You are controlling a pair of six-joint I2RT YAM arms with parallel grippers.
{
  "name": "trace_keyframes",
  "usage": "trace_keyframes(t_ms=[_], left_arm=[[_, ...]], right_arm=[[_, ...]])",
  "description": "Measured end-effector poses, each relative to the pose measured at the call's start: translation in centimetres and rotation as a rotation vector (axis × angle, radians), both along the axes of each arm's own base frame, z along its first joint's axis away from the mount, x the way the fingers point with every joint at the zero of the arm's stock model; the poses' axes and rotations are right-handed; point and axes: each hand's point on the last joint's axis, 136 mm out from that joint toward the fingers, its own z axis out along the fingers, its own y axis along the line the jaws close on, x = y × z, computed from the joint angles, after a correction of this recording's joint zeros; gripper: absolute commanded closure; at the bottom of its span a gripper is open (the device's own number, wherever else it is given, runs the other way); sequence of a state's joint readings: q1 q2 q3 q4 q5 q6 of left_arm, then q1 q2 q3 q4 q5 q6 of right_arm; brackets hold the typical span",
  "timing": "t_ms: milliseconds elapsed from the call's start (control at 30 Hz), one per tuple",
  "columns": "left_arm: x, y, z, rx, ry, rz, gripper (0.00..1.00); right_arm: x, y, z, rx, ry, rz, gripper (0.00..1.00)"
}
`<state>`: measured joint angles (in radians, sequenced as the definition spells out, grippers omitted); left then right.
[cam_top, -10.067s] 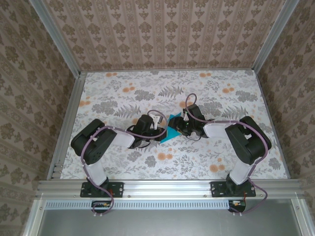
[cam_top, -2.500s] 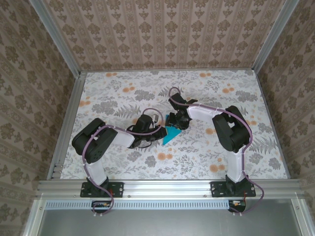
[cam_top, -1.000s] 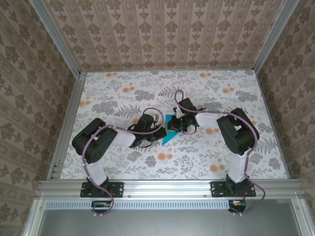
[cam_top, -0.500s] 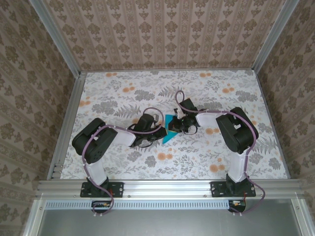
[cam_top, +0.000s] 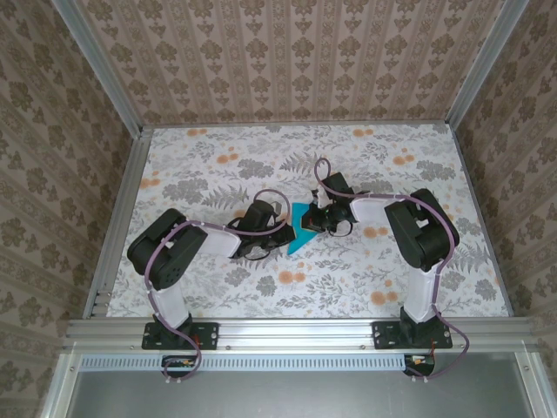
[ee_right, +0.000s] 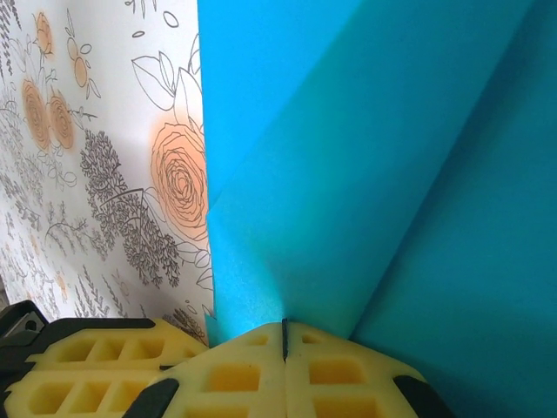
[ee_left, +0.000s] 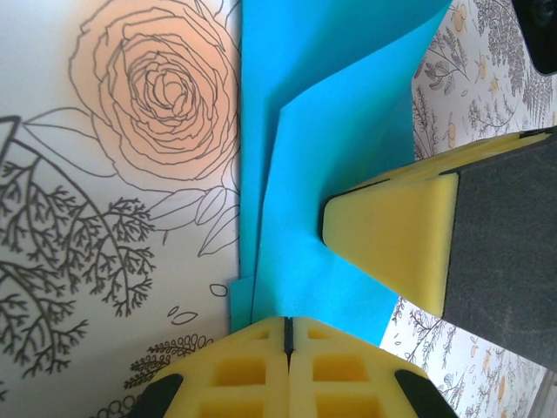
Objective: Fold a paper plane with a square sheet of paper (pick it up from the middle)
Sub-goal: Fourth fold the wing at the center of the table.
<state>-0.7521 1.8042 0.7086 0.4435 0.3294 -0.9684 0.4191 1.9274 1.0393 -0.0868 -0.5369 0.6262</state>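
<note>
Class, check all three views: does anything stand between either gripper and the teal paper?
Nothing visible does. The left gripper and the right gripper, both shut, have their tips directly against the partly folded teal paper.

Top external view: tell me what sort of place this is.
Likely a robot test cell: an aluminium frame boxes in patterned walls and a floral table, with the left arm and right arm bolted at its near edge.
</note>
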Motion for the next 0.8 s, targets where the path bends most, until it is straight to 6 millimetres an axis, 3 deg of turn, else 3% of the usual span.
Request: trace_keyframes(t_ms=[167, 367, 533, 800], left_arm=[[0.0, 0.0, 0.0, 0.006, 0.004, -0.002, 0.96], [0.0, 0.0, 0.0, 0.009, 0.005, -0.003, 0.97], [-0.1, 0.0, 0.0, 0.016, -0.001, -0.013, 0.97], [-0.1, 0.0, 0.0, 0.022, -0.003, -0.021, 0.97]], right_arm=[[0.6, -0.1, 0.3, 0.005, -0.008, -0.008, 0.95], [2.8, -0.7, 1.3, 0.012, -0.045, -0.043, 0.95], [3.3, -1.3, 0.0, -0.007, -0.028, -0.061, 0.95], [4.1, -1.8, 0.4, -0.016, -0.031, -0.075, 0.95]])
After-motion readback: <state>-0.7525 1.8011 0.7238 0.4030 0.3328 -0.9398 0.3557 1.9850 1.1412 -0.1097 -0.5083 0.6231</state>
